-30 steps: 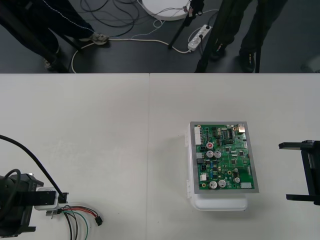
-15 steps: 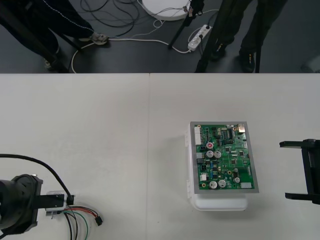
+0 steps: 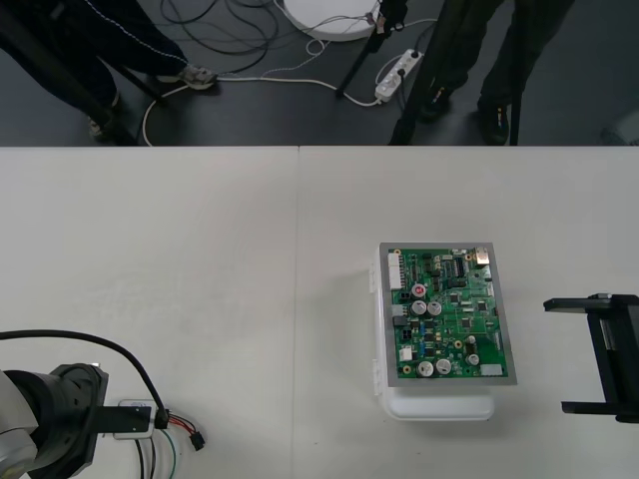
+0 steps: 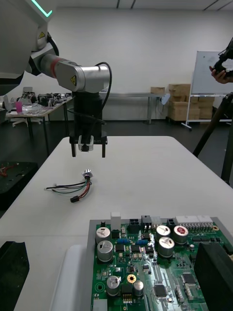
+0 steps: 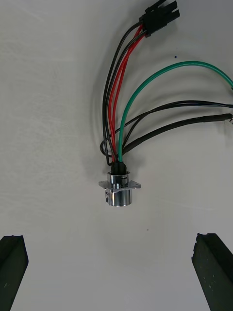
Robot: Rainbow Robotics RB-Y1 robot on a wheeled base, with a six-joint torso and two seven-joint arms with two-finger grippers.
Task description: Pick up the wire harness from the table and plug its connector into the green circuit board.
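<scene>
The wire harness [image 3: 172,436] lies on the table at the near left, its black plug [image 3: 197,440] pointing right. My left gripper [image 3: 140,419] hangs just above the harness's left end, open. In the left wrist view the round metal socket [image 5: 118,187] lies flat between and ahead of the two wide-apart fingers [image 5: 212,267], with red and black wires running to the plug [image 5: 159,14]. The green circuit board [image 3: 449,314] sits on its white base [image 3: 439,406] right of centre. My right gripper [image 3: 557,354] stands open, right of the board. From the right wrist, the left gripper [image 4: 88,150] hovers over the harness [image 4: 73,187].
A seam [image 3: 298,299] runs down the middle of the table. The board [image 4: 155,262] lies close in front of the right gripper's fingers [image 4: 213,272]. Bare table stretches between harness and board. Cables and tripod legs lie on the dark floor beyond the far edge.
My left gripper has shifted right and toward the near edge, coming over the harness's socket end. The right gripper has moved slightly left. The harness has not moved.
</scene>
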